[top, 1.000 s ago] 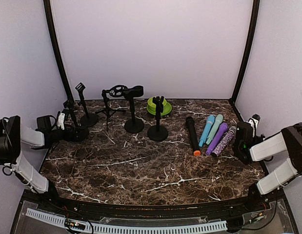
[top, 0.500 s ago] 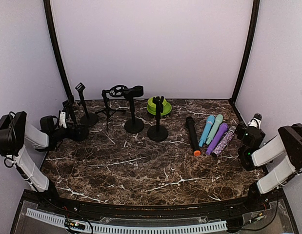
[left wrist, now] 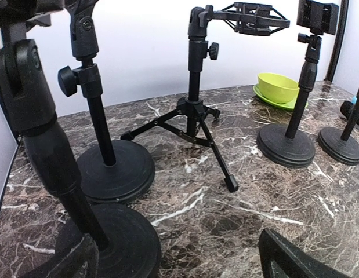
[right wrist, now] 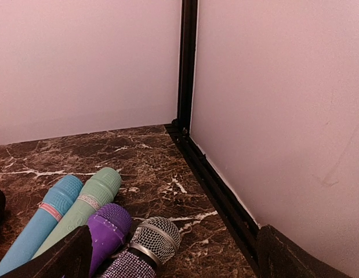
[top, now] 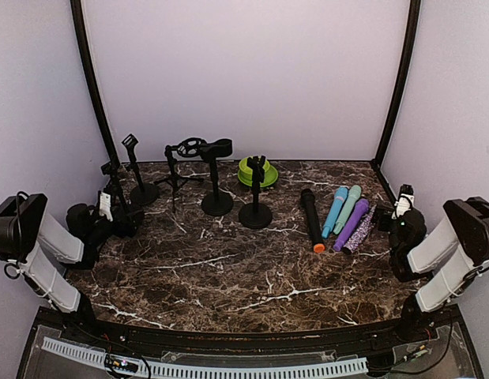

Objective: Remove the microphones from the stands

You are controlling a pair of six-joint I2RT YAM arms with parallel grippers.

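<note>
Resting low at the left edge of the marble surface [top: 228, 276], the left hand [top: 108, 217] is spread wide and grasps nothing, just beside the base of the nearest stand [top: 129, 215]. Further right stand a tripod [top: 175, 175] and a round-base stand [top: 216, 189] whose top carries a thick black piece [top: 216, 148] lying sideways; microphone or only clip, I cannot tell. A green bowl [top: 248, 170] sits behind the last stand [top: 256, 201]. Then, flat on the surface, lie the black microphone [top: 310, 215], blue microphone [top: 335, 212], green microphone [top: 348, 207], purple microphone [top: 351, 225] and glittering microphone [top: 362, 230]. The right hand [top: 394, 219], also released and empty, is near the glittering one.
</note>
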